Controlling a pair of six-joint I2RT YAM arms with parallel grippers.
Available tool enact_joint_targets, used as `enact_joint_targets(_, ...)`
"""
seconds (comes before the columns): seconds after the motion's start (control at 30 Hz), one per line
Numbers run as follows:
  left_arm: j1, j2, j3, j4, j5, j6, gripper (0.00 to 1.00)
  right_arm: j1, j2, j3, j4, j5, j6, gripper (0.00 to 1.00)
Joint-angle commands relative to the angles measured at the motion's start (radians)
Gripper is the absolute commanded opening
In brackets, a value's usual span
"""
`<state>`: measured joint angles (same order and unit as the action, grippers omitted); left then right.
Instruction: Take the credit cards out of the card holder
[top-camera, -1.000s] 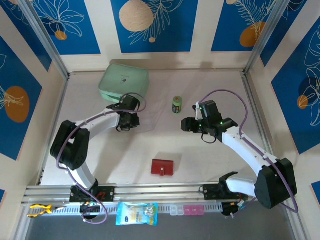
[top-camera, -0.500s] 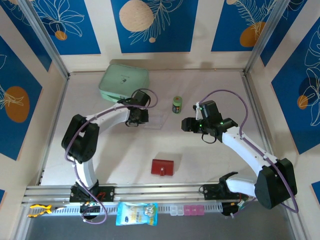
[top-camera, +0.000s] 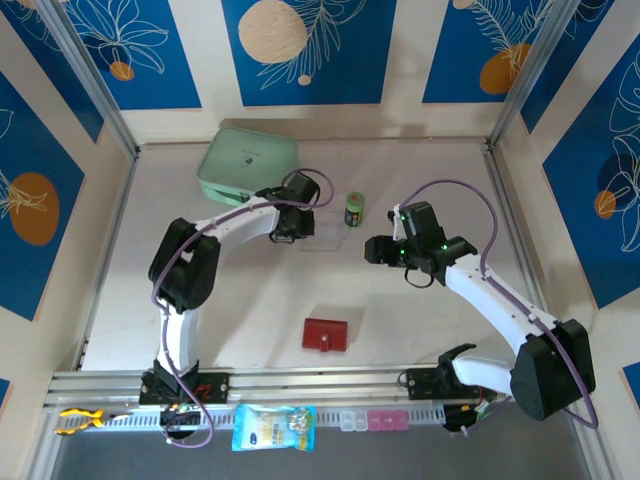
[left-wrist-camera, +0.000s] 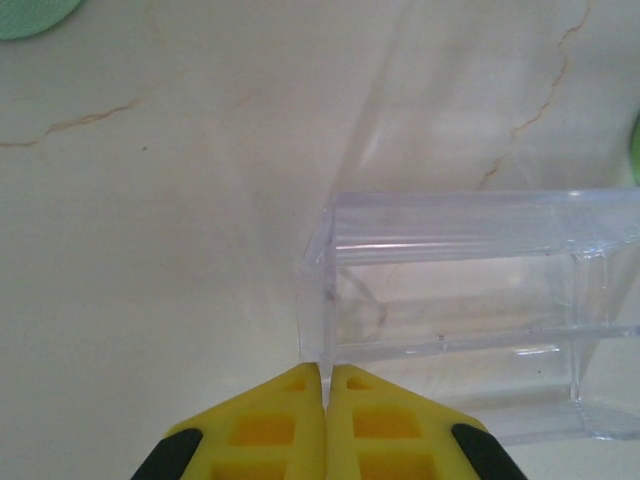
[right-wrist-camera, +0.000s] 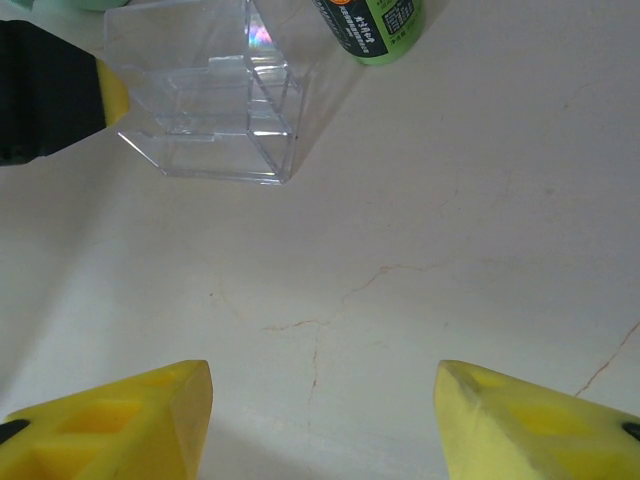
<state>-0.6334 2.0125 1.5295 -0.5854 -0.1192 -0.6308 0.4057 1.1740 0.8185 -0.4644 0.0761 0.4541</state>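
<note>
Step in hand: approach; extraction not begun. The card holder (top-camera: 325, 335) lies shut on the bench (top-camera: 430, 320) near the front edge, well apart from both arms; the credit cards are presumably inside it. Next move: one pincer pins the holder, the other opens it. The left wrist view shows the left pincer (left-wrist-camera: 325, 378) clenched on a clear box's wall, moving it along. The right wrist view shows the right pincer (right-wrist-camera: 322, 372) released above bare bench, with a green can (right-wrist-camera: 375, 25) beyond the box.
</note>
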Motion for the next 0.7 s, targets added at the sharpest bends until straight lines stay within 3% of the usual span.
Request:
enact_joint_targets(0.0,-0.016,0.034,0.067,-0.027,0.03,-0.02,0.06,0.0,-0.016,0.033,-0.019,-0.002,-0.001,0.61)
enact_joint_targets(0.67,-0.017,0.021,0.096,-0.047,0.003,0.019,0.16,0.011,-0.046,0.073,-0.078,-0.018,0.007,0.6)
